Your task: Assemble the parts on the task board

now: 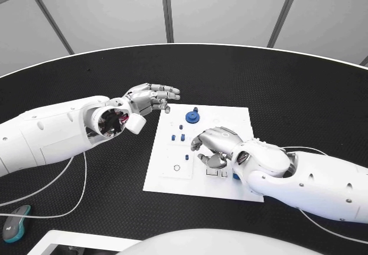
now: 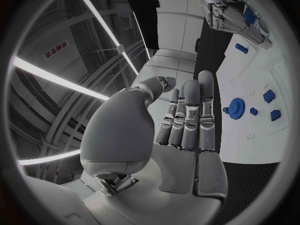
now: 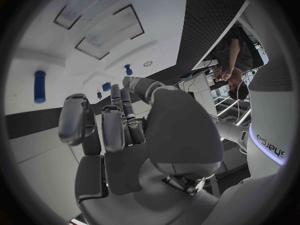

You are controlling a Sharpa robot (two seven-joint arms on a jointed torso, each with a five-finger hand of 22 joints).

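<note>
Nearest the camera, at the table's near left edge, a small teal-and-grey object (image 1: pixel 14 223) lies on the black table (image 1: pixel 307 90), with thin white cables (image 1: pixel 65 183) trailing past it from the robot's left arm.

Just beyond, in the middle of the table, sits the white task board (image 1: pixel 230 119). Small blue parts stand on it: a round gear-like part (image 1: pixel 192 116) with a raised hub near the far edge, a little peg (image 1: pixel 178 127) just left of it, two short pegs (image 1: pixel 178 137) side by side farther toward the near side, and another small peg (image 1: pixel 186 157) nearer still. Dark-outlined square recesses (image 1: pixel 215 172) mark the board's near half.

Robot's right hand (image 1: pixel 214 145) hangs well above the centre of the board, palm down, fingers bent and slightly apart. The right wrist view shows the fingers (image 3: pixel 115 127) curled loosely with nothing between them; a blue cylinder (image 3: pixel 40 86) lies on the board well apart from them. The fingertips do not touch the board.

Robot's left hand (image 1: pixel 149 98) hovers off the board's far left corner, above the bare table. Its fingers (image 2: pixel 190 110) are stretched out, apart from the thumb, and it grasps nothing. From the left wrist, the gear-like part shows on the board to the right of the fingers.
</note>
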